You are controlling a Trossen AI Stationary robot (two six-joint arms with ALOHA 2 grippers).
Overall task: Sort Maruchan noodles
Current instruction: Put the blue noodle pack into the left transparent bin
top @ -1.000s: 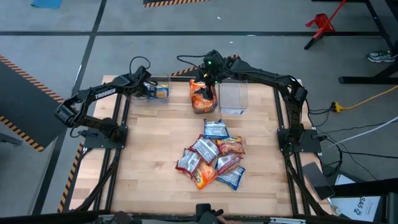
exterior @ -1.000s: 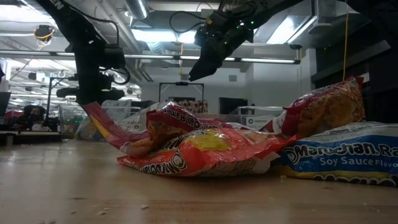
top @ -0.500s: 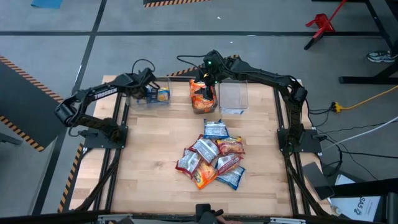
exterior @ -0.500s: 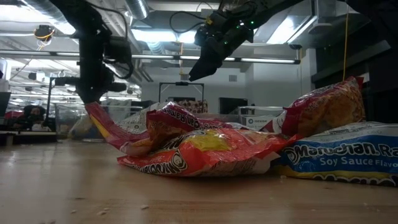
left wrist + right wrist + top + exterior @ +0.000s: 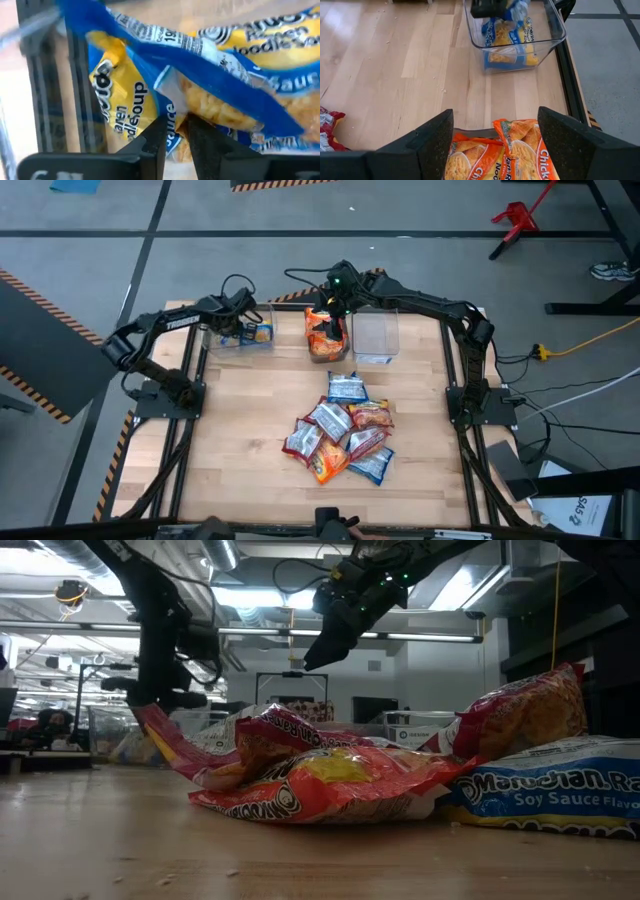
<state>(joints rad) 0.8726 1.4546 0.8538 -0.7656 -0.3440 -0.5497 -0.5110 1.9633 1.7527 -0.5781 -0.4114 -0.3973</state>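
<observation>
Reading labels: the packet nearest your low camera, a blue-and-yellow packet (image 5: 560, 790), shows "Maruchan Ra…" and "Soy Sauce Flavor"; the orange packets (image 5: 520, 155) under your right gripper show "Chick…" and "Noo…".
Left gripper: your left gripper (image 5: 175, 131) sits in the clear bin (image 5: 245, 330) at the far left of the table (image 5: 240, 440), its tips a narrow gap apart with a fold of blue wrapper between them; whether they still pinch it you cannot tell.
Packet at left gripper: blue-and-yellow noodles (image 5: 210, 75), crumpled, lying right in front of the fingertips; parts of "Sauce" and "noodles" print read sideways and upright, so its long axis is unclear.
Right gripper: your right gripper (image 5: 495, 132) hangs with fingers spread wide and nothing between them, directly above the orange bin (image 5: 327, 335).
Empty-looking bin: a clear bin (image 5: 375, 338) stands just beside the right gripper.
Unsorted pile: mixed packets (image 5: 342, 430) lie well apart from both grippers, mid-table, overlapping and pointing every way.
</observation>
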